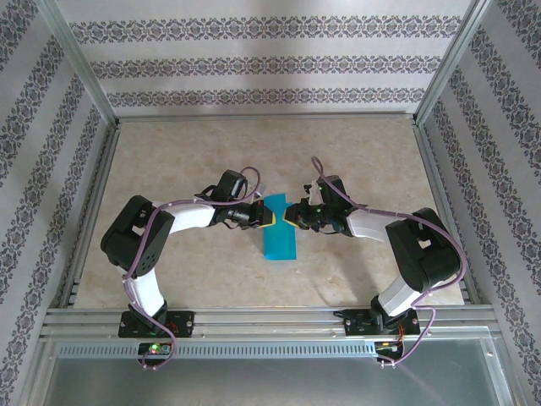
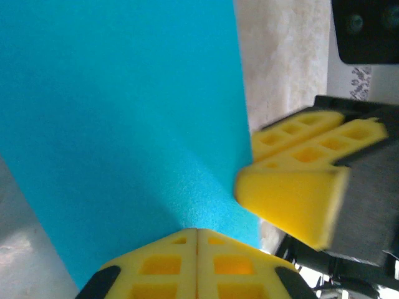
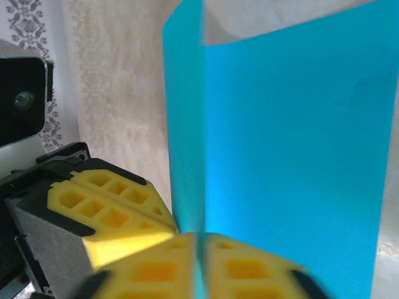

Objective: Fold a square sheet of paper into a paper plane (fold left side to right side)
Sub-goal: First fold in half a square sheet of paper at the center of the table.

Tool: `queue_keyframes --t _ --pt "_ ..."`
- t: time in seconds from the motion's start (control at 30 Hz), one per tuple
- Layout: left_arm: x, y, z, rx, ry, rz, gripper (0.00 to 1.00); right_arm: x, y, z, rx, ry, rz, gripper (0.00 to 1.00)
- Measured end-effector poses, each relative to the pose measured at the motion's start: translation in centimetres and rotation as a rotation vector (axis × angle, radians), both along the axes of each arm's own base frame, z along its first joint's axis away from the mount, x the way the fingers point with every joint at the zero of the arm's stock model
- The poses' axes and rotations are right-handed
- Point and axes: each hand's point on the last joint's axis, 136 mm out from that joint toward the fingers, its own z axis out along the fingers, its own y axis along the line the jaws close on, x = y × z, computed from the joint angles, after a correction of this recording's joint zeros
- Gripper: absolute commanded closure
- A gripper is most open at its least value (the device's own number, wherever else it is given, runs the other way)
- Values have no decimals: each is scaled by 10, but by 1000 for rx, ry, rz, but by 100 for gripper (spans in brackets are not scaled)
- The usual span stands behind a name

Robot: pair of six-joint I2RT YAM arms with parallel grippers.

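Beige table (image 1: 363, 161) | square sheet of paper (image 1: 279, 238) partly folded | right gripper (image 3: 199, 242) pinches it | left gripper (image 2: 197, 235) closed, hold obscured

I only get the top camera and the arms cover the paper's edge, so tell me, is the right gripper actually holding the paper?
Observer: Yes. On the right wrist camera the right gripper is shut on the paper; a blue sliver runs between its fingers.
Operator: And the left one?
Observer: The left gripper is shut too, with the paper reaching it. I can't tell whether it pinches the paper.
Operator: Is the paper lying flat?
Observer: No. It bends at a crease, with one flap angled off the rest.
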Motion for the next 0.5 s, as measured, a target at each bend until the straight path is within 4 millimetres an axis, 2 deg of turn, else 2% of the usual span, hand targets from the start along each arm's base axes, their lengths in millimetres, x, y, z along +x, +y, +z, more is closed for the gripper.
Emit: queue_keyframes --t 0.1,0.33,0.4,0.5 --pt "3 5 6 23 -24 27 77 -1 -4 -6 -30 6 -6 100" --pt "6 22 39 82 -125 100 57 6 -14 -13 -135 -13 -24 100" --pt "6 26 38 100 -125 113 52 7 -17 -15 -159 -20 -25 100" --pt "2 32 27 138 -96 126 47 5 -19 -19 -198 -24 -20 100"
